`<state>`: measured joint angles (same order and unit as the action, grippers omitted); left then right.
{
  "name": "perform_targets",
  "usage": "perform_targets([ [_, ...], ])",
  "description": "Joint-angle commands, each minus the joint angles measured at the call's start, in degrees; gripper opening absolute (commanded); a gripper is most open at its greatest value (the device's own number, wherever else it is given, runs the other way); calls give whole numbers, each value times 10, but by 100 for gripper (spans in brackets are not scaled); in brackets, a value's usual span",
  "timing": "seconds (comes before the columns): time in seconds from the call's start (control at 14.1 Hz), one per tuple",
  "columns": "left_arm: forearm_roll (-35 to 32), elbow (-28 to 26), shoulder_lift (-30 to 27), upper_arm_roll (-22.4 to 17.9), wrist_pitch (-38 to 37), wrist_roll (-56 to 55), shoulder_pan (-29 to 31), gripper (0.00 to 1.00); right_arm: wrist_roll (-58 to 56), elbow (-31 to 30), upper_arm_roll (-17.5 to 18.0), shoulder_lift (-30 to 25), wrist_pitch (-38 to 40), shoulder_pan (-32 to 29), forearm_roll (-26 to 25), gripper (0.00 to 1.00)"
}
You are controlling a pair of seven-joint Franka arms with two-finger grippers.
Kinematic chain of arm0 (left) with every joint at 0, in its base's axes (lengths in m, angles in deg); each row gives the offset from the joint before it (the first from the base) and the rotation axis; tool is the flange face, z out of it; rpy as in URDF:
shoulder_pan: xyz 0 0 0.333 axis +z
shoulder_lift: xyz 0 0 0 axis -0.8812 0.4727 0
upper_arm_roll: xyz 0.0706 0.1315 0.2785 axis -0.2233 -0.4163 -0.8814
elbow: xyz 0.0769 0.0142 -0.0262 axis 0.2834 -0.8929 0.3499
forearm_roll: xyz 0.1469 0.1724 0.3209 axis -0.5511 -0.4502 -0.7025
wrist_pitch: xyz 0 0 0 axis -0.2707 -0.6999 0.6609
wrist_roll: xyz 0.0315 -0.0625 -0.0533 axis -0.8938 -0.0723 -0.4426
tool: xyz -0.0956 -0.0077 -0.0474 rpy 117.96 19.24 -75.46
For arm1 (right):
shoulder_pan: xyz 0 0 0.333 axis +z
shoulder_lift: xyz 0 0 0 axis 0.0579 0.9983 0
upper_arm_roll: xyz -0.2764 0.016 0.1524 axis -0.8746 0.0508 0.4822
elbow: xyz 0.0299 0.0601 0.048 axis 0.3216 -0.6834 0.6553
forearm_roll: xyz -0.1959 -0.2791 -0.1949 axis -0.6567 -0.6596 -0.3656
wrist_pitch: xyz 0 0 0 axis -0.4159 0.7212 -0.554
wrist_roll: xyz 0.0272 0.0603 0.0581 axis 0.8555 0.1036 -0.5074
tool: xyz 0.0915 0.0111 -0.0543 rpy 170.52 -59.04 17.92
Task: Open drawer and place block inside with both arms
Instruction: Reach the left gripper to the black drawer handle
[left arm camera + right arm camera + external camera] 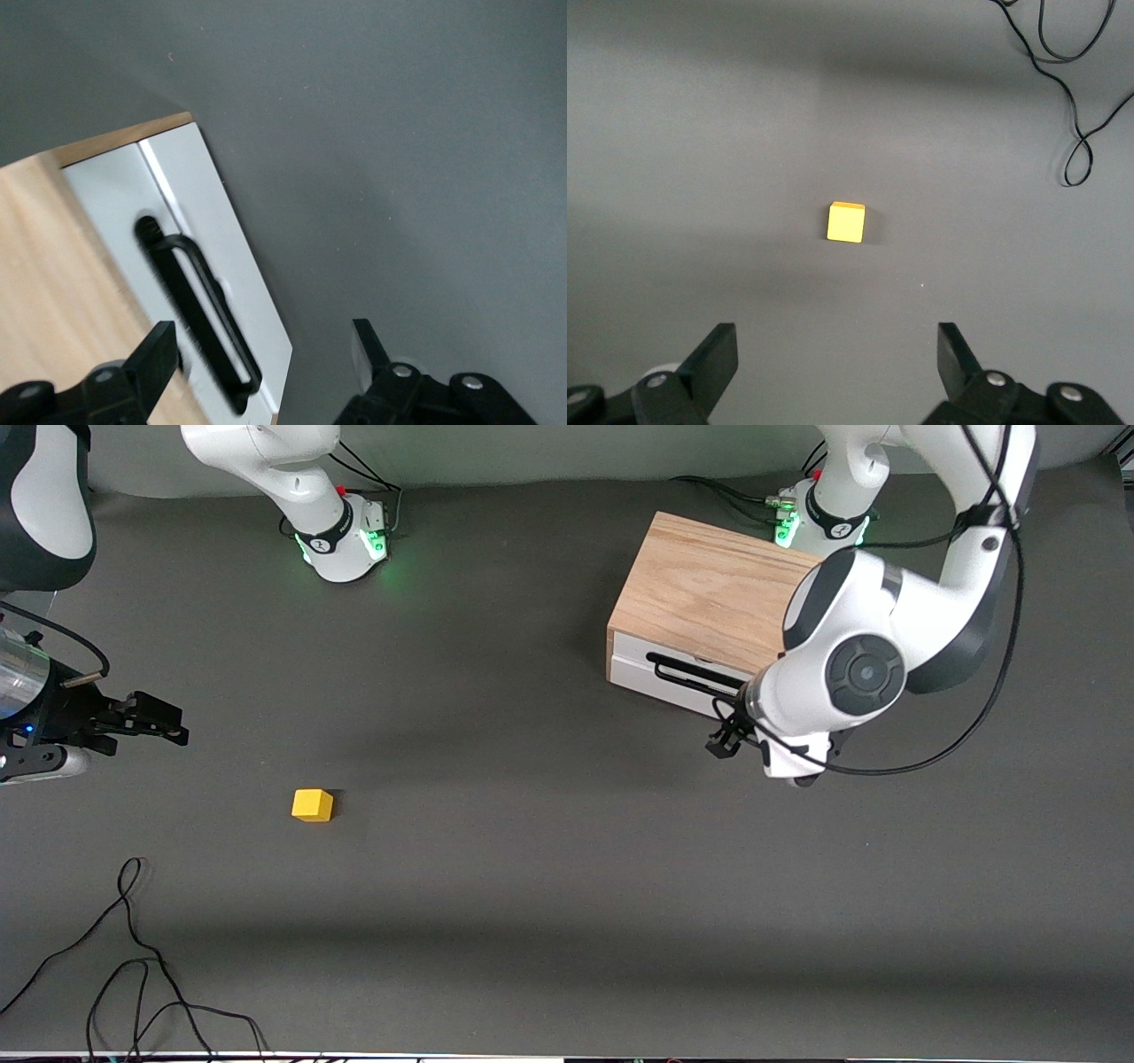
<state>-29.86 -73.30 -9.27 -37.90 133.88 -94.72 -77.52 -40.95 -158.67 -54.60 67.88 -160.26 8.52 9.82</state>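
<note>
Drawer (673,682) shut; you're on the handle approach. Left tool (266,372) open by the handle (199,310), not gripping. Right tool (837,363) open, waiting over the block (312,805) on the bench (532,868). Next: close on handle, pull.

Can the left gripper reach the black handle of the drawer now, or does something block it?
Probably yes. The left gripper is open and hangs just in front of the drawer, whose handle shows between its fingers with nothing lying between. The drawer looks shut.
</note>
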Motion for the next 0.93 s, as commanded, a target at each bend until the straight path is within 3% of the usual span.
perform_targets([
  [0.0, -1, -69, -26, -5, 34, -9, -6, 94, 0, 8, 1, 2, 0, 2, 9, 100],
  [0.36, -1, -141, -47, -4, 70, -11, -19, 90, -1, 8, 1, 6, -9, 2, 9, 100],
  [0.57, 0, -149, -42, -4, 92, -34, -20, 88, -1, 8, 3, 8, -12, 7, 8, 100],
  [0.85, 4, -227, -42, -3, 197, -53, -46, 85, 0, 10, 2, 9, -16, 24, 4, 100],
])
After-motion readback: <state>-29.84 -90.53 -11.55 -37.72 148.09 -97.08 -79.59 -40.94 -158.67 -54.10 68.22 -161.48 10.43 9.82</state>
